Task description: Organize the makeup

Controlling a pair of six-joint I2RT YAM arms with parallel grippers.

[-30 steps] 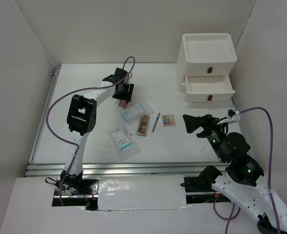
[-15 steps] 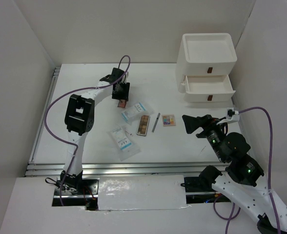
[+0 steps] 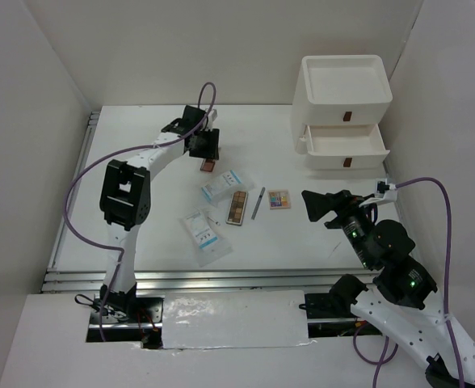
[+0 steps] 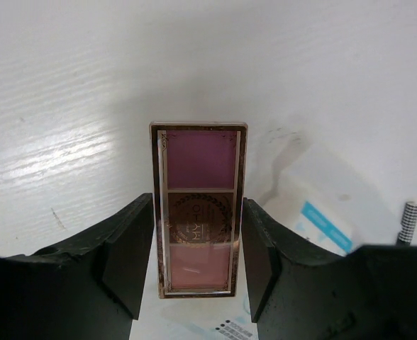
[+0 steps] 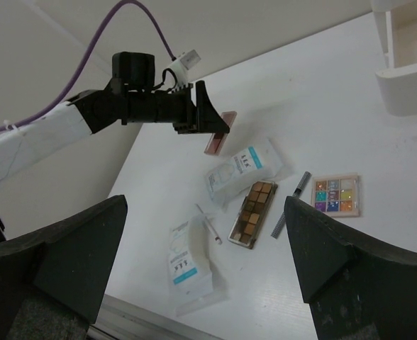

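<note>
My left gripper (image 3: pixel 206 147) is toward the back of the table, just left of centre, shut on the pink compact (image 4: pixel 198 212), which stands lengthwise between its fingers (image 4: pixel 127 248) just above the table. The compact (image 3: pixel 208 165) pokes out past the fingertips. One white-and-blue sachet (image 3: pixel 221 185) lies right beside it, a second sachet (image 3: pixel 203 232) nearer the front. The brown palette (image 3: pixel 237 207), thin grey pencil (image 3: pixel 258 202) and multicoloured palette (image 3: pixel 279 199) lie mid-table. My right gripper (image 3: pixel 314 202) hovers open to their right, holding nothing.
The white drawer unit (image 3: pixel 344 109) stands at the back right with its top tray open and a lower drawer (image 3: pixel 346 145) pulled out. A thin white stick (image 5: pixel 210 225) lies between the near sachet and the brown palette. White walls close in both sides.
The left gripper has shut on the pink compact and drawn it slightly toward the back of the table. The right arm has not moved.
</note>
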